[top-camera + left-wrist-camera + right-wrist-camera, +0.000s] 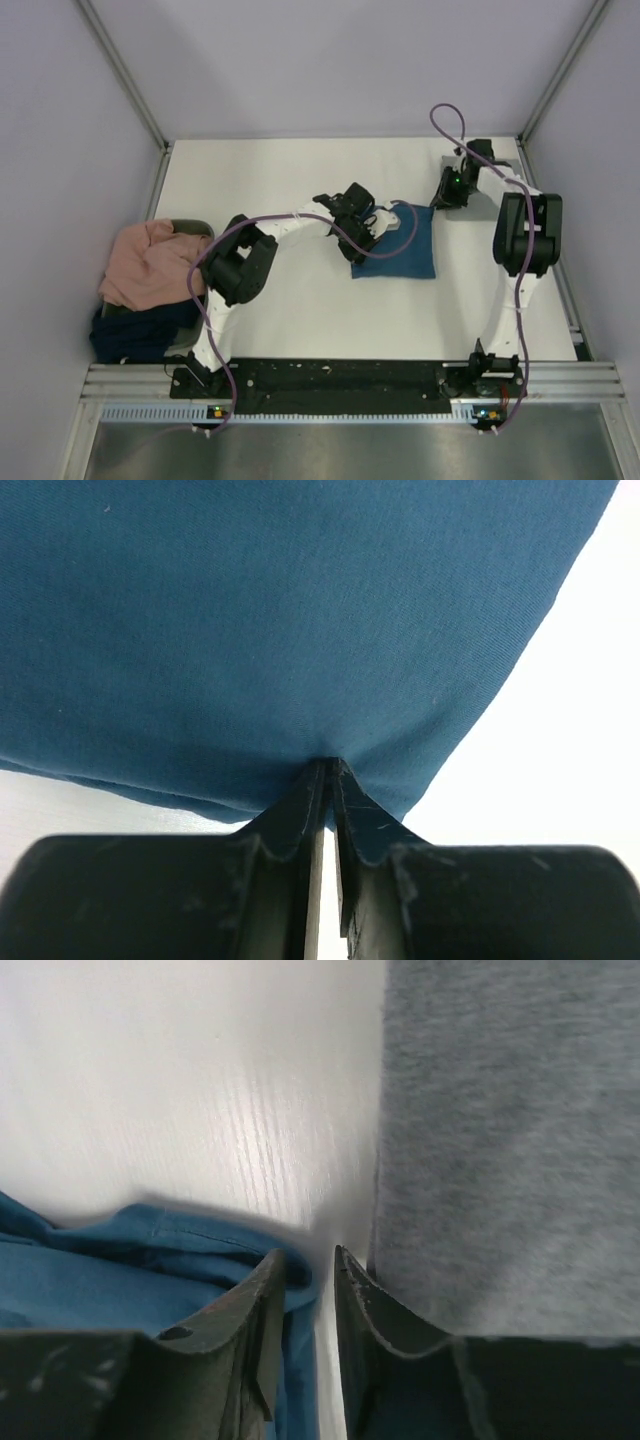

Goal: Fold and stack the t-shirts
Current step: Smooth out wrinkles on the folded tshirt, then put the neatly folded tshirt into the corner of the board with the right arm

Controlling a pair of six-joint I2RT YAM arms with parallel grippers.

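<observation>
The teal-blue t-shirt (405,248) lies folded into a small rectangle at the table's middle right. My left gripper (366,228) is at its left edge, shut on a pinch of the teal cloth (300,630), with the jaws (328,764) nearly touching. My right gripper (452,190) is by the shirt's far right corner, narrowly open (305,1252). The teal cloth (120,1280) lies against its left finger and nothing is held between the fingers. The salmon-pink shirt (150,262) lies crumpled on the dark navy shirt (140,332) at the left edge. Grey heathered cloth (500,1140) fills the right of the right wrist view.
The pile at the left rests in a grey-green bin on the table. A metal frame rail (160,180) bounds the table's left side, and another (565,290) bounds the right. The arms' purple cables (440,120) loop over the table.
</observation>
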